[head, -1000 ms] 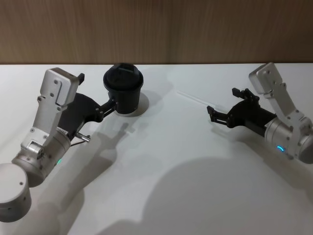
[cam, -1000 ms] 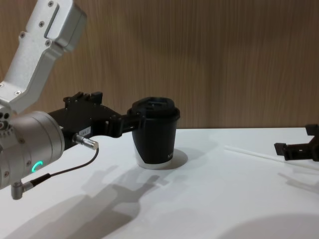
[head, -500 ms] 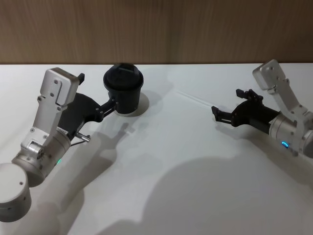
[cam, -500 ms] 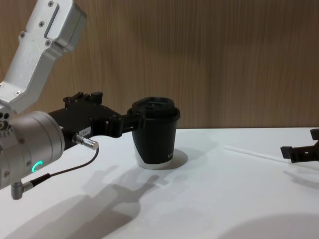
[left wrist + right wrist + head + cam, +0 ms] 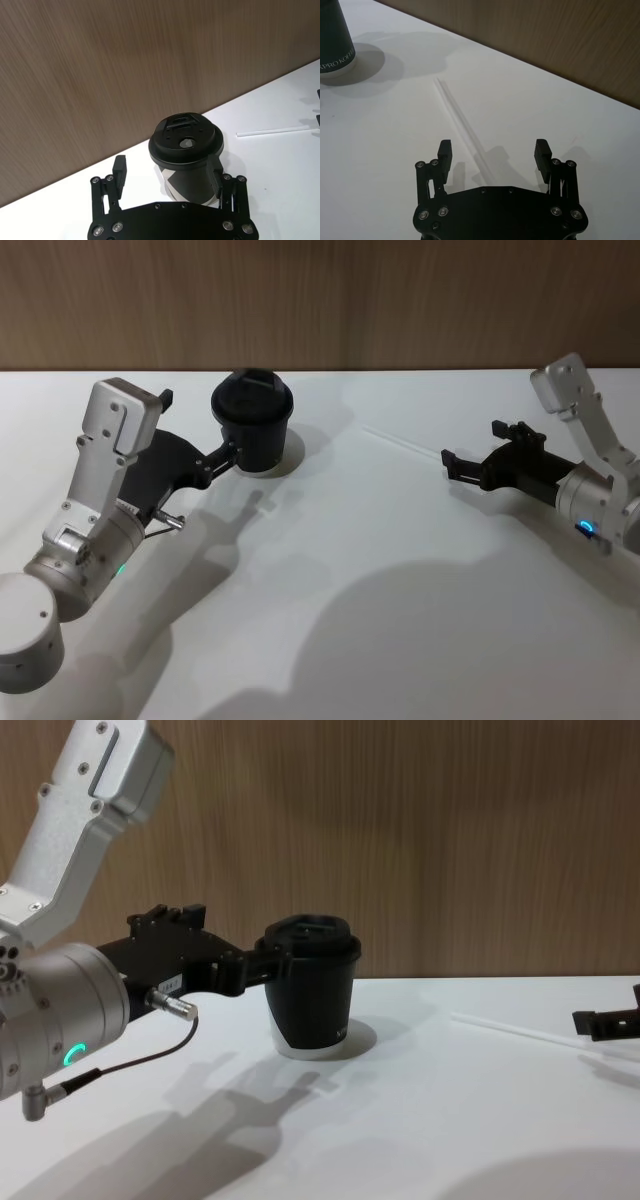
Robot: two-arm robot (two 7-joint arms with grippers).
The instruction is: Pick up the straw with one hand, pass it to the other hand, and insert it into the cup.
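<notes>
Evidently pickup: right gripper (image 5: 452, 462), jaws wide and empty, faces the straw's (image 5: 400, 440) right end; left gripper's (image 5: 168, 169) open jaws seemingly straddle the cup (image 5: 252, 425) ungripped. Next, advance and pinch.

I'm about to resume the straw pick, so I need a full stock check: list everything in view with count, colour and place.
cup: one, black with a black lid and a white patch near its base, upright on the table's left part, close to the wall.
straw: one, white, lying flat on the table to the right of the cup.
table: one, white, under everything.
wall: one, brown wood grain, behind the table.
cable: one, thin and black with a metal plug, hanging at the left arm.
arms: two, silver, one at each side.
left claw: one, black, open, fingers reaching to the cup.
right claw: one, black, open, low over the table, the straw's near end between its fingers.
</notes>
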